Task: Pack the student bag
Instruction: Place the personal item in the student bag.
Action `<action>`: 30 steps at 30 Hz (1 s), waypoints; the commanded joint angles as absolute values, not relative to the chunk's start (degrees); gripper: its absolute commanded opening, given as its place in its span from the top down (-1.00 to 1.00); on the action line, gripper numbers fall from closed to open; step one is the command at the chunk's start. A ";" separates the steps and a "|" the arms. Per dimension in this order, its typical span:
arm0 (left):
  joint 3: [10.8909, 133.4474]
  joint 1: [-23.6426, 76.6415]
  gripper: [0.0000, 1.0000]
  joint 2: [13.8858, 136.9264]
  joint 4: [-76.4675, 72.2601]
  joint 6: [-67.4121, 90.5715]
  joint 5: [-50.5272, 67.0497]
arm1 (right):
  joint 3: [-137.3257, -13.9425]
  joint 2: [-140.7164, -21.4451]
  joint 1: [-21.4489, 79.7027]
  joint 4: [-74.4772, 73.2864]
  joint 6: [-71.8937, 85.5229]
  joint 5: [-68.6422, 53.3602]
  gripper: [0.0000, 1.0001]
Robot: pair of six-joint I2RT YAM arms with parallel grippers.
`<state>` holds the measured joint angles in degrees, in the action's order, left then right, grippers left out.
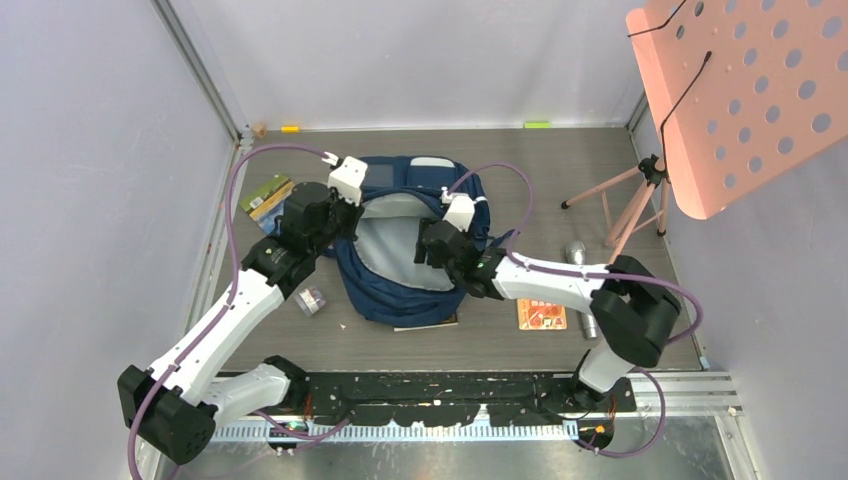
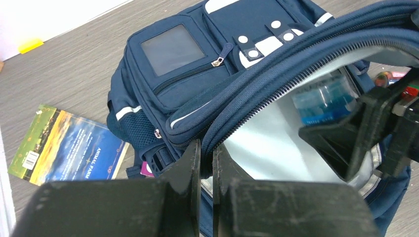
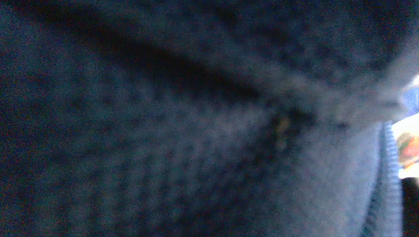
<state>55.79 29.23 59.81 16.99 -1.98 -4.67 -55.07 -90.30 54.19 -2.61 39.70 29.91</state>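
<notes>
Evidently the student bag (image 1: 392, 300) lies flat on the table, left of the middle and reaching toward the far edge. Its main compartment is unzipped and the pale lining shows. The left gripper (image 2: 206, 149) is clamped shut on the zippered rim at the bag's left side and holds it raised. I judge this is meant to hold the mouth open so the other arm can reach in. The right gripper (image 1: 428, 247) is down inside that mouth, and its wrist camera shows only blurred navy fabric pressed close. Its jaws stand wide apart, and a clear bottle (image 2: 323, 96) with a blue label sits just by them against the lining. Whether they clasp it or stand free of it I cannot tell.

A paperback (image 2: 64, 148) lies just beside the bag, toward the table's left edge. A small clear plastic box sits near the left arm, on the bag's near side. An orange packet (image 1: 541, 314) and a silvery cylinder (image 1: 575, 252) lie right of the bag, close to the right forearm. A pink perforated stand (image 1: 740, 100) on a tripod fills the far right corner.

The right arm itself takes up much of the opening, and the left arm cannot fetch the paperback while it pins the rim.
</notes>
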 commanded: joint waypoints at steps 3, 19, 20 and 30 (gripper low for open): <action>56.61 29.27 1.00 57.46 12.56 -2.14 -5.84 | -62.80 -97.19 54.32 8.43 31.05 40.42 -0.36; 56.67 29.27 1.00 57.74 12.82 -2.97 -6.11 | -62.83 -96.07 54.39 5.13 29.27 40.01 -0.82; 56.68 29.27 1.00 57.74 12.76 -2.99 -6.15 | -62.49 -95.67 54.45 5.11 29.09 39.97 -0.82; 57.05 29.27 1.00 58.52 13.37 -3.12 -7.14 | -52.02 -77.78 57.30 8.99 24.03 33.39 -0.82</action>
<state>55.79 29.19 59.57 17.19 -3.51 -6.70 -53.12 -87.15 56.64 6.26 26.89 36.73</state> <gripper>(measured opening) 0.060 0.909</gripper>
